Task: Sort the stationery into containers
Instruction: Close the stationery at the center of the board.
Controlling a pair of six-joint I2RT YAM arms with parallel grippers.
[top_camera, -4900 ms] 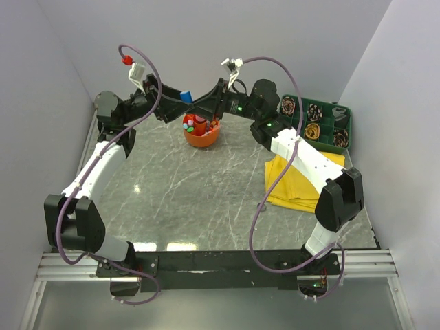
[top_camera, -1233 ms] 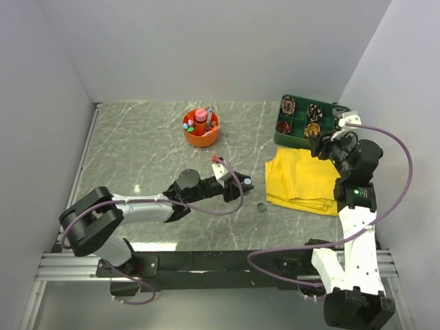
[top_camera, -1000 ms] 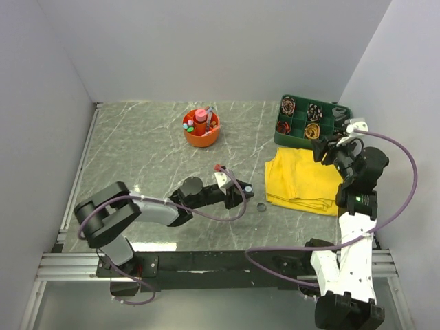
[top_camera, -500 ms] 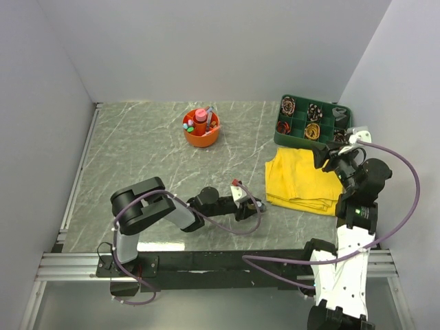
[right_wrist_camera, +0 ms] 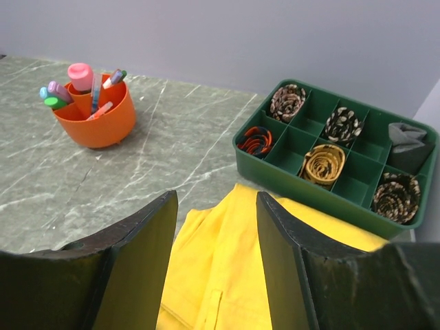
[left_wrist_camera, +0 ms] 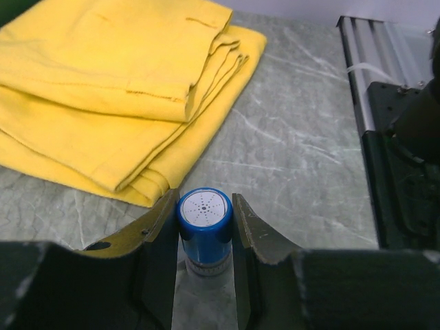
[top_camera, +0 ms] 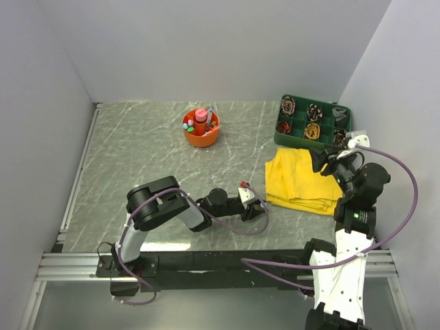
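Note:
My left gripper (top_camera: 259, 206) lies low on the table, just left of the yellow cloth's front corner. In the left wrist view the left gripper (left_wrist_camera: 205, 200) is shut on a small blue cap (left_wrist_camera: 205, 227) that stands upright on the marble. My right gripper (top_camera: 322, 159) hangs open and empty above the cloth, also in the right wrist view (right_wrist_camera: 214, 206). The round orange organiser (top_camera: 201, 135) holds pens, markers and a pink tube; it shows in the right wrist view (right_wrist_camera: 96, 117). The green tray (top_camera: 278, 137) has coiled items in its cells and shows in the right wrist view (right_wrist_camera: 289, 173).
A folded yellow cloth (top_camera: 299, 180) lies in front of the tray, also in the left wrist view (left_wrist_camera: 103, 103) and under the right gripper (right_wrist_camera: 227, 275). The left arm stretches flat across the near table. A metal rail (left_wrist_camera: 357, 75) runs along the near edge.
My left arm has come down and to the right from high over the table and its jaws have come around the blue cap. My right gripper has moved right from the left gripper to above the cloth.

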